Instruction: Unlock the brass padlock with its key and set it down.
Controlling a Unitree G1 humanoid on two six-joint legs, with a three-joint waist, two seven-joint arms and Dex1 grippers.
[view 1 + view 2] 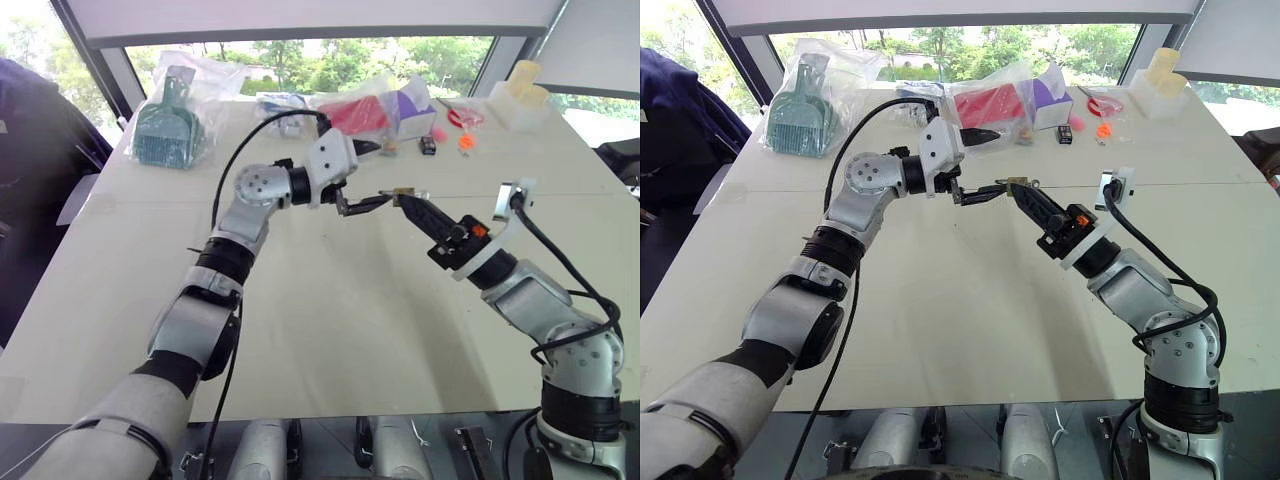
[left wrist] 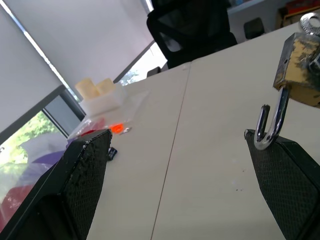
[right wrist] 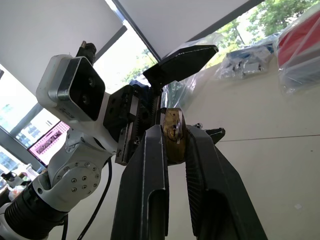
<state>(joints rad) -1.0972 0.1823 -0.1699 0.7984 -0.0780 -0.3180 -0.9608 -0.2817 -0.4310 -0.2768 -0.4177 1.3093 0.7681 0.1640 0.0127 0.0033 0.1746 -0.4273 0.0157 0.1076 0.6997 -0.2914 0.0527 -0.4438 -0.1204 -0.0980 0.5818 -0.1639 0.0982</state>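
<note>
The large white desk [image 1: 330,330] is seen with bagged goods along its far edge: a teal plastic brush in a clear bag [image 1: 165,125] near the far left corner, a red and purple packet in clear wrap [image 1: 385,112] at mid far edge, a clear box with pale yellow blocks [image 1: 518,100] near the far right corner. Both arms are held above the desk's middle. The left gripper [image 1: 980,165] is spread wide, fingers [image 2: 82,165] apart, nothing gripped; its lower finger is placed right at the lock's shackle. The right gripper [image 3: 172,145] is clamped on the small brass padlock with a silvery shackle [image 2: 300,70], held clear of the desk top. The shackle is seen swung open, its free end hooked at the left finger's tip. The key's silvery head can be made out at the lock's other end.
</note>
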